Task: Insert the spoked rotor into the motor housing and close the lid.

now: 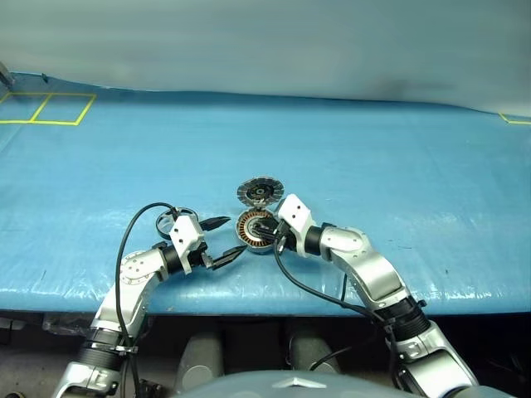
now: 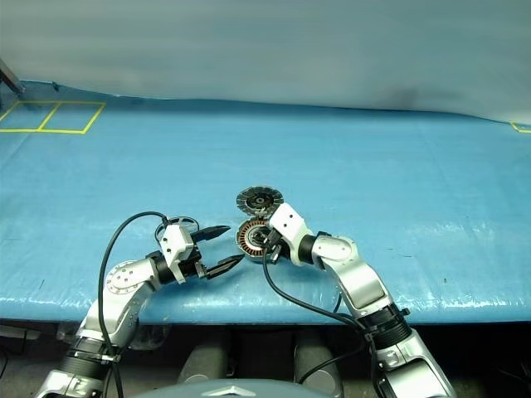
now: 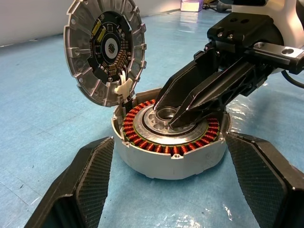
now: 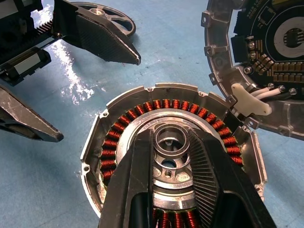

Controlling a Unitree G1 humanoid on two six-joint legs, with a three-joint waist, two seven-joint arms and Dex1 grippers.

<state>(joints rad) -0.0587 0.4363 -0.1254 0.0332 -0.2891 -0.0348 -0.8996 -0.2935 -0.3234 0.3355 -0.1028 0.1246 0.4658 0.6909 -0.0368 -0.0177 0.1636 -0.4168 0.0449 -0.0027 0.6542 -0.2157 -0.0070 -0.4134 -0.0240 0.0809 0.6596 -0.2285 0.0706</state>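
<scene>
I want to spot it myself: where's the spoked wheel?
On the blue table, find the silver motor housing near the front edge. Left of it, behind the left gripper, lies the spoked rotor: a dark ring with thin spokes, no copper windings.

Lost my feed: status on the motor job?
Left gripper open beside motor housing. Right gripper at its hub. Lid open; spoked rotor not yet inserted.

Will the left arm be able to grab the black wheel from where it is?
Probably yes. The black wheel lies bare on the table beside the open left gripper, but that points at the motor, so it must turn back.
</scene>
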